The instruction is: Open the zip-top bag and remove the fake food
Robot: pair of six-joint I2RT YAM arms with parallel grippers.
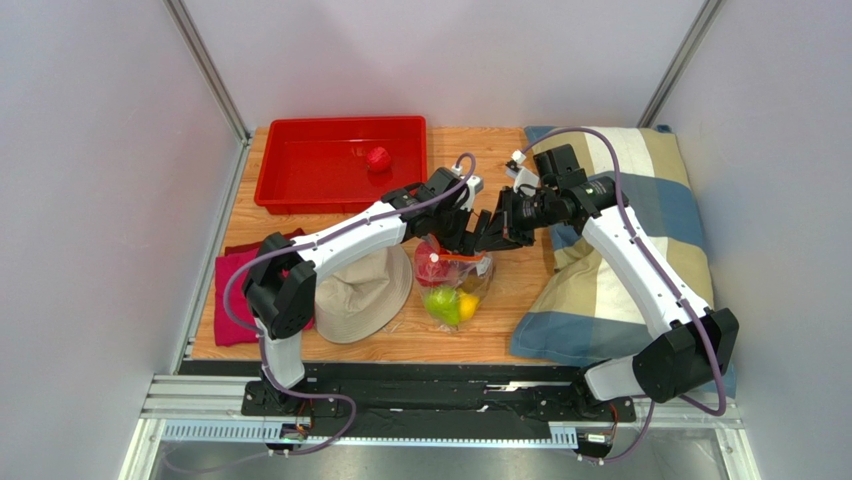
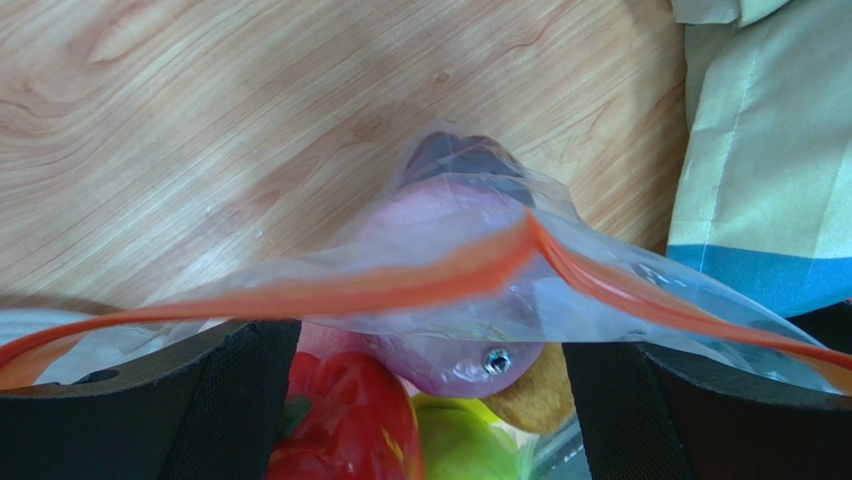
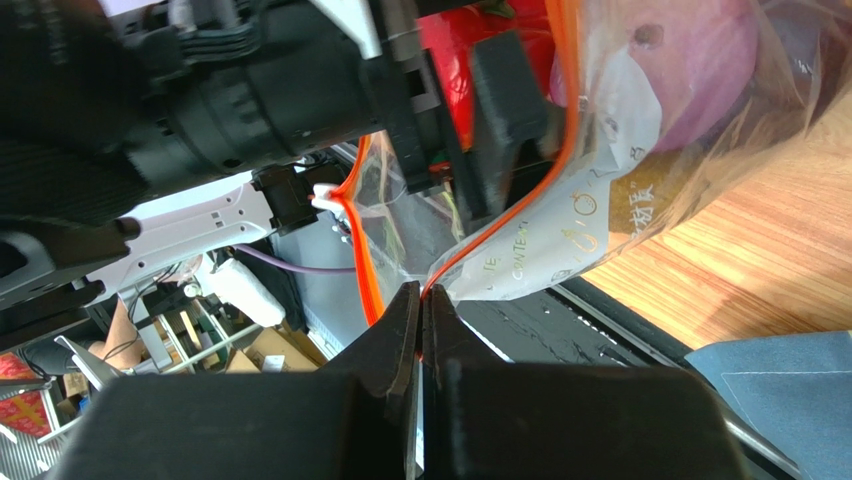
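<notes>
1. The zip-top bag (image 1: 458, 288) lies near the middle of the table (image 1: 505, 300). The fake food (image 1: 446, 304) is inside it, and red, green, yellow, pink and brownish pieces show through the plastic.
2. A beige hat (image 1: 362, 295) sits just beside the bag on the left and a checked pillow (image 1: 640, 230) lies near it on the right. Both arms cross above it.
3. The right claw (image 3: 422, 312) is pinched tight on the bag's rim at the orange zipper strip (image 2: 400, 287).
4. The left claw (image 2: 430, 355) is spread wide and grips nothing. Its fingers (image 2: 215, 400) are at the bag's mouth, with the strip stretched across above them and the food between them.
5. Farther off, a red tray (image 1: 300, 185) holding one red toy fruit (image 1: 378, 158) sits at the far left of the table. A dark pink cloth (image 1: 232, 295) lies to the left of the hat.
6. Bare wood shows between the bag and the tray and along the near edge. White walls (image 1: 100, 200) close in on the left and right.
</notes>
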